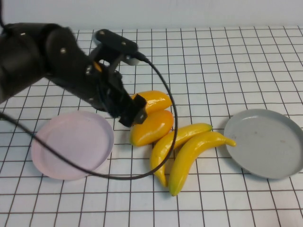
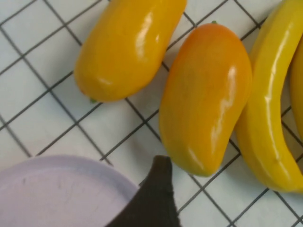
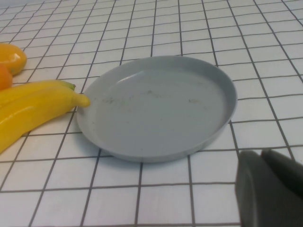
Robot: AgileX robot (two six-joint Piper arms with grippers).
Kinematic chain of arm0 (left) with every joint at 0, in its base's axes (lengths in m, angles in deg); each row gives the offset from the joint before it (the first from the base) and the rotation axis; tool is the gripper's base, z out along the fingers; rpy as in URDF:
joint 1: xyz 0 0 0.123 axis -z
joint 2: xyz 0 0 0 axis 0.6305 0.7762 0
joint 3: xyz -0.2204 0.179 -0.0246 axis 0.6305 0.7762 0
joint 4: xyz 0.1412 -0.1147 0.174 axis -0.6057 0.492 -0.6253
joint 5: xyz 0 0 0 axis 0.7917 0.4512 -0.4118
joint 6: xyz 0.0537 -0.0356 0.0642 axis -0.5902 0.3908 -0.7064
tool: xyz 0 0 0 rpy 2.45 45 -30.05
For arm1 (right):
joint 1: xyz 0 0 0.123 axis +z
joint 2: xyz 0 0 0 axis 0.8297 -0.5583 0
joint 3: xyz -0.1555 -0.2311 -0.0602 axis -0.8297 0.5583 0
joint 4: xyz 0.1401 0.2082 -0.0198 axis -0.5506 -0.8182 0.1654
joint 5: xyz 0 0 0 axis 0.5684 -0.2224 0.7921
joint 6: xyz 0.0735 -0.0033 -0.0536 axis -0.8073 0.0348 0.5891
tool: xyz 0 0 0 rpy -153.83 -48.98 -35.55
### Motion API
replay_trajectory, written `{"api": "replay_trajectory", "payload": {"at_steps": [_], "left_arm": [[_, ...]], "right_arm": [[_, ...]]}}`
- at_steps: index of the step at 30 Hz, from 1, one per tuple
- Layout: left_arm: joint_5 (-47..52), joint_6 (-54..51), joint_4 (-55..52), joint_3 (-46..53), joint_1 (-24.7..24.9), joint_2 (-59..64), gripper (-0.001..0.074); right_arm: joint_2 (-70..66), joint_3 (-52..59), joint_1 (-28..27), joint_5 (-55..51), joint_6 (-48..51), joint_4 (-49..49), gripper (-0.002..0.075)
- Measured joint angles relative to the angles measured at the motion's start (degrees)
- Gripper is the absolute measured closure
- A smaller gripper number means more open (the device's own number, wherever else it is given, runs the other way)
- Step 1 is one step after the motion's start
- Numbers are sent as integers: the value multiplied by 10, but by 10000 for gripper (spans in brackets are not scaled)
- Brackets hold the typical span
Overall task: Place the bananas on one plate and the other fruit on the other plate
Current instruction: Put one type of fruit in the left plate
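Bananas point(image 1: 187, 153) and the other fruit are all bunched mid-bench, nothing sorted onto a plate yet, so this looks like the very start of the job.

Left end effector point(image 1: 134, 113) hangs right over the two mango-type fruits, at the edge nearest the pink plate point(image 1: 71, 144). Makes sense as a pick spot: shortest hop from there to that plate. It's spread wide, though that's honestly hard to tell. From above the arm covers the tips, and the wrist camera only catches one dark fingertip point(image 2: 154, 198) poking in between the pink plate's rim and the nearer mango. It isn't holding anything that I can see; both fruits sit flat on the grid.

Near mango point(image 1: 151, 127) lies tucked against the far mango point(image 1: 152, 100), and its other side is just about touching the first banana. The two bananas lie side by side, curved the same way, green-ish tips pointing at the grey plate point(image 1: 265, 142), one tip practically at the rim. My guess is that pile was set up tight on purpose to make the grab fiddly.

Right end effector point(image 3: 272, 189) is parked low beside the grey plate, shut and empty, probably just waiting its turn for the bananas since that plate is on its side.
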Motion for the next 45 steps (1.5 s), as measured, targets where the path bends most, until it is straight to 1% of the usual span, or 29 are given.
{"api": "replay_trajectory", "payload": {"at_steps": [5,8,13,17,22,25,27,29,30,37,43,45], "left_arm": [[77,-7,-16,-131,29,136,67],[104,-9,-39,-184,43,194,67],[115,-11,-67,-239,52,255,67],[118,-12,-72,-251,55,280,67],[122,-14,-86,-251,57,294,67],[122,-15,-92,-251,57,295,83],[121,-15,-92,-251,57,299,120],[121,-15,-92,-251,57,300,185],[121,-15,-92,-251,57,300,205],[137,-12,-108,-272,57,295,203],[159,23,-126,-285,57,223,203],[168,27,-132,-272,54,193,203]], "right_arm": [[0,0,0,0,0,0,742],[0,0,0,0,0,0,742],[0,0,0,0,0,0,742],[0,0,0,0,0,0,742],[0,0,0,0,0,0,742],[0,0,0,0,0,0,742],[0,0,0,0,0,0,742],[0,0,0,0,0,0,742],[0,0,0,0,0,0,742],[0,0,0,0,0,0,742],[0,0,0,0,0,0,742],[0,0,0,0,0,0,742]]}}
